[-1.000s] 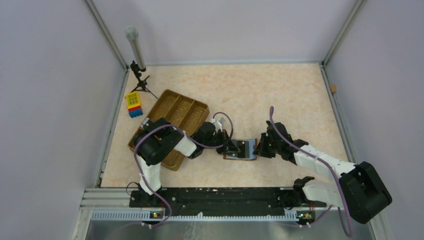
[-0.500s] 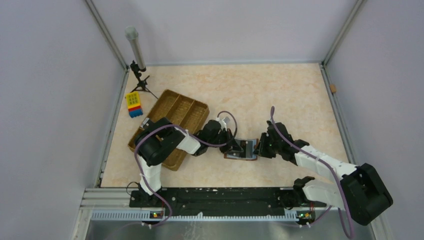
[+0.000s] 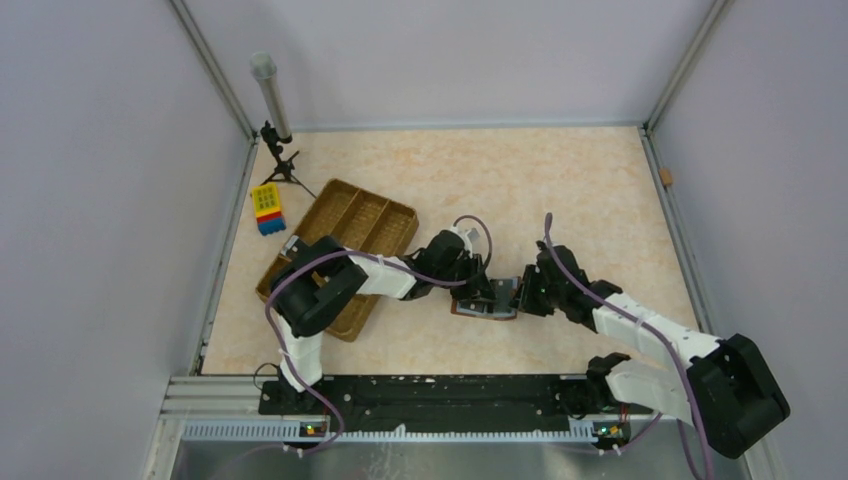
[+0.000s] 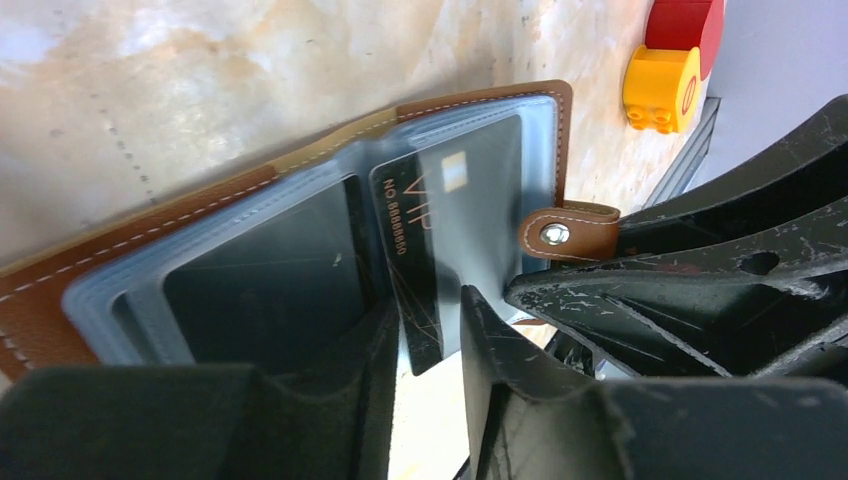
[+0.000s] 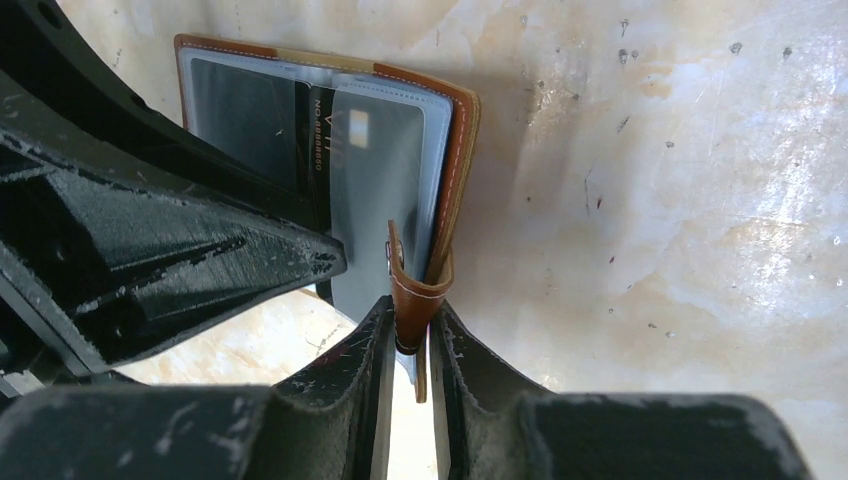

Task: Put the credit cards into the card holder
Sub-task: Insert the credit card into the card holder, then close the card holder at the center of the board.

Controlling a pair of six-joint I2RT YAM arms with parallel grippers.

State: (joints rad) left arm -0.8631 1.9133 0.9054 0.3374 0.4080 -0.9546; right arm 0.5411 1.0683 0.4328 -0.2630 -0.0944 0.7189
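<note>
1. Toward the tabletop's point(image 3: 560, 190) near edge, about midway along it, the card holder point(image 4: 150, 228) lies open.
2. I am seating a dark VIP credit card point(image 4: 440, 220). It is partly inside a clear sleeve, with its near end between my left pincer's point(image 4: 428, 305) slightly parted jaws.
3. My right pincer point(image 5: 408, 320) is loosely around the snap strap point(image 5: 410, 290).
4. Next, I judge, comes a straight push home.
5. Since a second ago, my left arm has reached farther over and its jaws have loosened.
</note>
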